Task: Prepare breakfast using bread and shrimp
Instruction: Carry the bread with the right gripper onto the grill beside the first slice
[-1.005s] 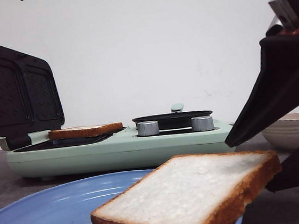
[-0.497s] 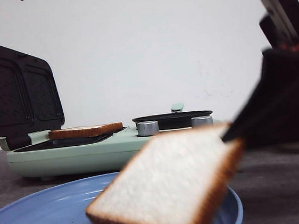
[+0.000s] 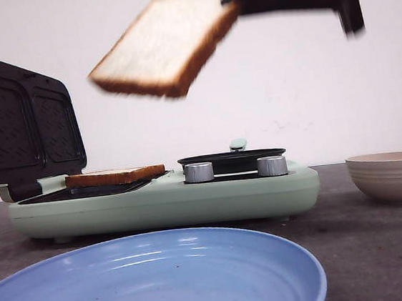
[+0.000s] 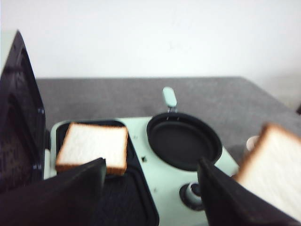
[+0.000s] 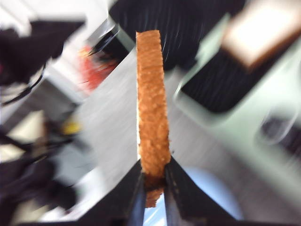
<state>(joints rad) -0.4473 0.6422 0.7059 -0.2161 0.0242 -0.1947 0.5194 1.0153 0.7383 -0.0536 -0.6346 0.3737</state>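
On the left, we are keeping the sandwich maker (image 3: 163, 197) open, its lid (image 3: 22, 122) tipped back so the first slice of bread (image 3: 114, 176) is lying flat on the far plate, ready for a topping. Our left gripper (image 4: 150, 197) is hovering over it with jaws apart, holding nothing. Further right, our right gripper (image 5: 153, 181) is carrying the second slice (image 3: 164, 43) high above the maker, jaws clamped on its crust edge so it hangs clear of the blue plate (image 3: 157, 281) on the table (image 3: 336, 208). We are seeing no shrimp; the bowl (image 3: 392, 176) is hiding its contents.
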